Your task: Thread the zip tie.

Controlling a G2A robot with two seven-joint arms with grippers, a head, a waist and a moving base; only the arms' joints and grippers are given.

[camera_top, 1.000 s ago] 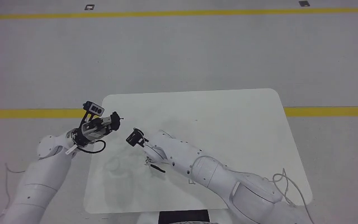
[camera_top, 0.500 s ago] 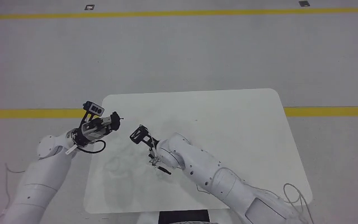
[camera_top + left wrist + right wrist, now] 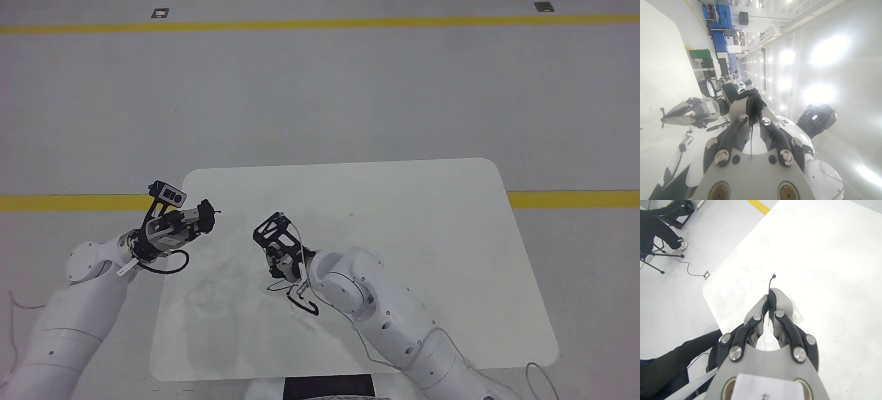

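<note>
My right gripper [image 3: 769,292] is shut on a thin black zip tie [image 3: 770,281]. The tie's square head [image 3: 773,275] sticks out past the fingertips, above the white table [image 3: 819,256]. In the top view this gripper [image 3: 271,258] hangs over the table's left part. My left gripper [image 3: 753,94] is shut on a thin black strip [image 3: 751,136] that runs back between its fingers; it stands at the table's left edge [image 3: 207,214]. The left wrist view shows the right gripper [image 3: 662,119] farther off, with its tie [image 3: 662,113] crosswise at the tips. Whether both hold one tie I cannot tell.
The white table [image 3: 420,220] has rounded corners, with bare surface to the right of both grippers. Its near-left corner [image 3: 705,290] lies well to the left of my right gripper. A yellow floor line [image 3: 570,198] runs behind the table.
My right gripper has risen and turned, staying over about the same place on the table, still holding the tie. The left arm has not moved.
</note>
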